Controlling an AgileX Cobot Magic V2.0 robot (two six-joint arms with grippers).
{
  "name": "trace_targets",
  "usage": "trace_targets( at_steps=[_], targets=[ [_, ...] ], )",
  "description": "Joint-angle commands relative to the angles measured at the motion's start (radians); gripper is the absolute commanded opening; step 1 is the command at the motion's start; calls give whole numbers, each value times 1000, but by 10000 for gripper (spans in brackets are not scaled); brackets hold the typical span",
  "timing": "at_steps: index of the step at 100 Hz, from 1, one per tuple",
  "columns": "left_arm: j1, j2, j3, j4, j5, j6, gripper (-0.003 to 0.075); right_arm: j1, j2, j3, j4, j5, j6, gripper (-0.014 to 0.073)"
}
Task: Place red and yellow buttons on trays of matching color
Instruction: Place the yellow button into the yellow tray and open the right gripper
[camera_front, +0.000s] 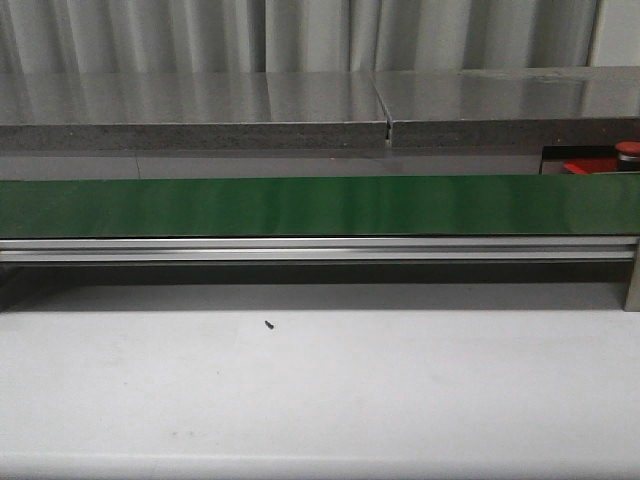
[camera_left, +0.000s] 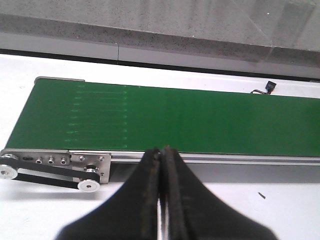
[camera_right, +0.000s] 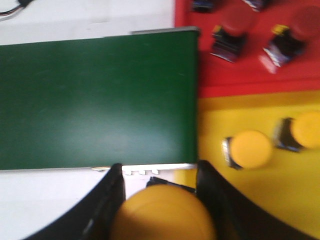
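Right tool (camera_right: 159, 200) gripping yellow button (camera_right: 162, 212), hovering just beside yellow tray (camera_right: 260, 200), past belt (camera_right: 95, 100) end; left tool (camera_left: 162, 165) closed, empty.

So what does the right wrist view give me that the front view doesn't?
Only the right wrist view shows the yellow tray with two yellow buttons lying on it, several red buttons on the red tray, and the right tool shut on another yellow button. Only the front view shows most of the belt's length and the grey counter behind. Both show the green belt and some of the red tray.
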Motion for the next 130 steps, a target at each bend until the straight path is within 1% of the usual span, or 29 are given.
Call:
trace_targets(
  at_steps=[1, 11, 25, 65, 101, 116, 123, 130],
  targets=[
    [-8, 0, -29, -14, -53, -2, -19, -111, -46, 6, 10, -46, 21, 139],
    [-8, 0, -29, -14, -51, -2, -19, -209, -41, 51, 17, -108, 57, 139],
    [-8, 0, -29, -14, -45, -2, -19, -265, -8, 96, 17, -198, 70, 139],
    [-8, 0, -29, -14, -44, -2, -19, -269, 205, 106, 17, -327, 69, 141],
    [-8, 0, -29, -14, -53, -2, -19, -269, 284, 106, 17, -403, 68, 143],
    [-8, 0, -29, -14, -62, -2, -19, -267, 306, 106, 21, -412, 68, 144],
    [-8, 0, -29, -14, -62, -2, -19, -265, 321, 106, 25, -412, 68, 159],
    [-8, 0, -29, -14, -62, -2, -19, -260, 336, 106, 26, -412, 68, 194]
  ],
)
